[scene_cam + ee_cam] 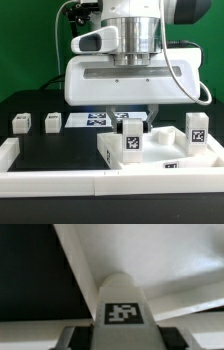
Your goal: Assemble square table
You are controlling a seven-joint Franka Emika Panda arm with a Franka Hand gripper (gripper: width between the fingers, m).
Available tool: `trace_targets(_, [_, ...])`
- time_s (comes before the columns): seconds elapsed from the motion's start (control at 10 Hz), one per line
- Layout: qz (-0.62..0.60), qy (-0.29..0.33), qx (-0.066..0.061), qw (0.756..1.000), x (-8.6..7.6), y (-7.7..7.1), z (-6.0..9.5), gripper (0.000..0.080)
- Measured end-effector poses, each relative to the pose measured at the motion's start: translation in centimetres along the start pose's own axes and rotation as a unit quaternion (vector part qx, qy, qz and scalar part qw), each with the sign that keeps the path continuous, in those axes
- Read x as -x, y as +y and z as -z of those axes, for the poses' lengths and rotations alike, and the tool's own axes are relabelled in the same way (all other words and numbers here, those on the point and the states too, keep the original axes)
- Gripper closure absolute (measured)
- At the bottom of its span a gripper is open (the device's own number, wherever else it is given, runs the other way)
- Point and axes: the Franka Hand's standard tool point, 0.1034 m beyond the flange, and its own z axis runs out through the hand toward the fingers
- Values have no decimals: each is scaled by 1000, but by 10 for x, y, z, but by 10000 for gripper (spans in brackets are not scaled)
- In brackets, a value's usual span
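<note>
The square table's white slab (168, 153) lies at the exterior view's right, rim up. My gripper (131, 124) hangs over its near corner, shut on a white leg block (131, 141) that stands upright with its tag facing the camera. In the wrist view this leg block (123, 303) sits between the dark fingers (76, 339), both pads against its sides, its tip down by the slab (175, 258). A second leg block (197, 127) stands on the slab's far right corner. Two more leg blocks (20, 123) (52, 122) rest on the black table at the left.
The marker board (92, 120) lies flat behind the gripper. White border rails run along the front (60, 183) and the left edge (8, 150). The arm's bulky white body (130, 75) hangs low over the middle.
</note>
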Motion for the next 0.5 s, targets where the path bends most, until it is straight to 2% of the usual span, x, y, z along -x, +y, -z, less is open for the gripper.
trace_targets(0.3, [-148, 9, -3, 989, 0, -4, 0, 508])
trace_targets(0.5, [-244, 9, -5, 970, 0, -4, 0, 508])
